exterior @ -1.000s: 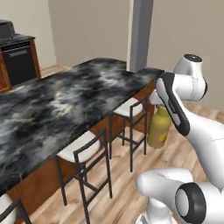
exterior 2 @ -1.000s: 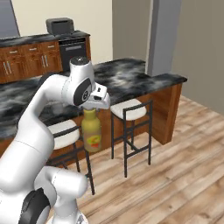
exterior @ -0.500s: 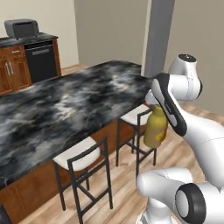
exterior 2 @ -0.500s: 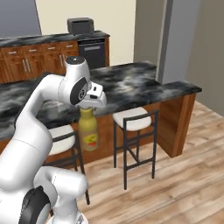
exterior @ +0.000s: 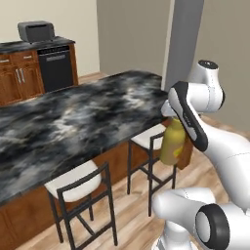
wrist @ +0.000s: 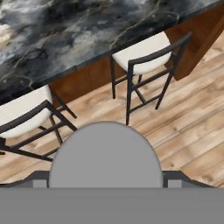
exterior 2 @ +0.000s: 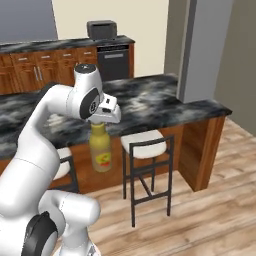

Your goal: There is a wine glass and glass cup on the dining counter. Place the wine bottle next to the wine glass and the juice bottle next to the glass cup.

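Your claw [exterior 2: 101,121] sits left of centre in the right base view, clamped on the grey cap of the juice bottle [exterior 2: 100,148], which hangs upright below it in the air. That view shows you the bottle's label; the left base view shows its yellow side [exterior: 172,141] and part of the label at right of centre, beside the arm. In the hand view the cap fills the lower middle as a grey dome, with two stools [wrist: 142,54] and the bench [wrist: 65,30] edge across the top.
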